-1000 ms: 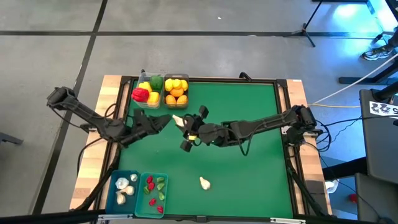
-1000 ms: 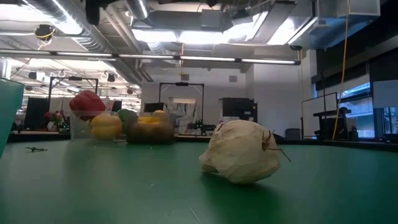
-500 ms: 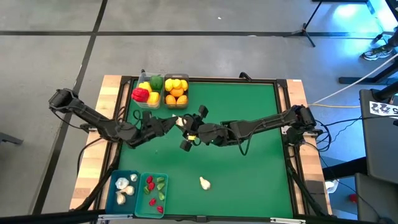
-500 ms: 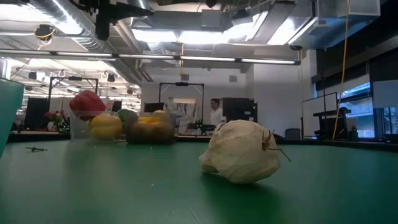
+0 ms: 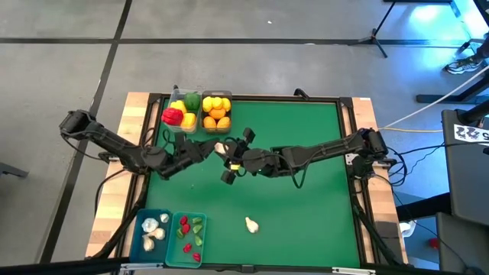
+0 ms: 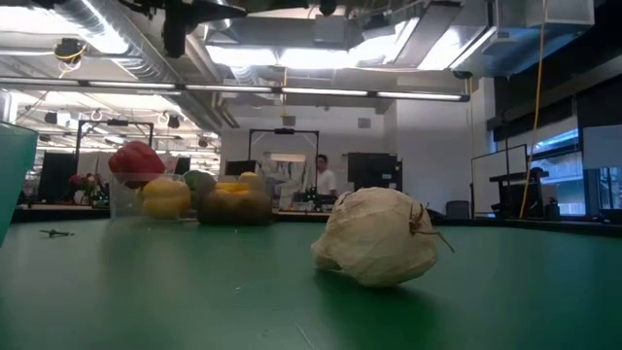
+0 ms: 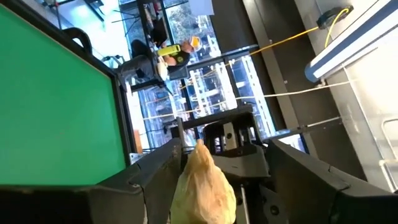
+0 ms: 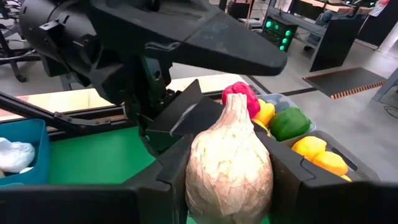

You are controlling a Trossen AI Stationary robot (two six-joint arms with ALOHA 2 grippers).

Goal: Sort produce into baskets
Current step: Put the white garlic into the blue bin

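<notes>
My right gripper [image 5: 229, 155] is shut on a white garlic bulb [image 5: 220, 147], held in the air over the middle of the green table. My left gripper [image 5: 208, 147] is open and comes at the bulb from the table's left. In the left wrist view its fingers [image 7: 155, 171] stand on either side of the bulb [image 7: 203, 185]; I cannot tell whether they touch it. A second garlic bulb [image 5: 251, 224] rests on the mat near the front edge and also shows in the low view [image 6: 377, 236]. My right gripper pinches the garlic bulb by its wide sides [image 8: 198, 174] between its two fingers. The fingers come about level from the table's right. The bulb is lifted clear of the table, and its narrow stem end [image 8: 235, 102] points toward my left gripper [image 8: 180, 121].
Two clear bins stand at the far edge, one with bell peppers [image 5: 182, 112], one with lemons and oranges [image 5: 216, 109]. Two teal bins stand at the near left corner, one with garlic [image 5: 153, 228], one with chilies [image 5: 191, 233]. Bare mat lies to the right.
My left gripper has moved toward the table's right, up to the garlic bulb that my right gripper holds. The bulb and my right gripper have kept nearly still.
</notes>
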